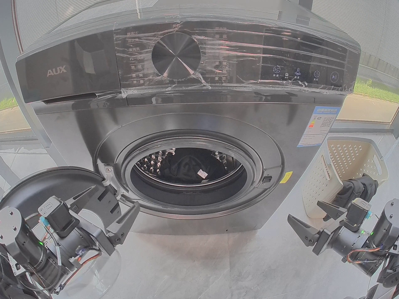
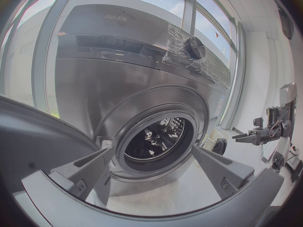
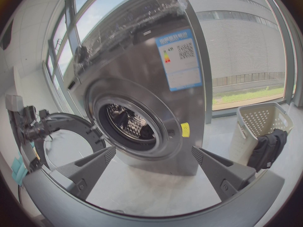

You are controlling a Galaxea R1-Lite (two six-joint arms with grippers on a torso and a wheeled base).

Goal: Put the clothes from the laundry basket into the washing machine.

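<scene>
My left tool (image 1: 117, 198) is spread wide, near the round grey door (image 1: 41, 183), which is open. The big grey metal washing machine (image 1: 187, 117) has a dark cloth (image 1: 187, 165) in its drum. My right tool (image 1: 304, 210) is spread too and holds nothing. Just beside it, black clothes (image 1: 357, 189) hang over the rim of the white plastic laundry basket (image 1: 353, 154). I think I should grab a thick fold and lift it high.
</scene>
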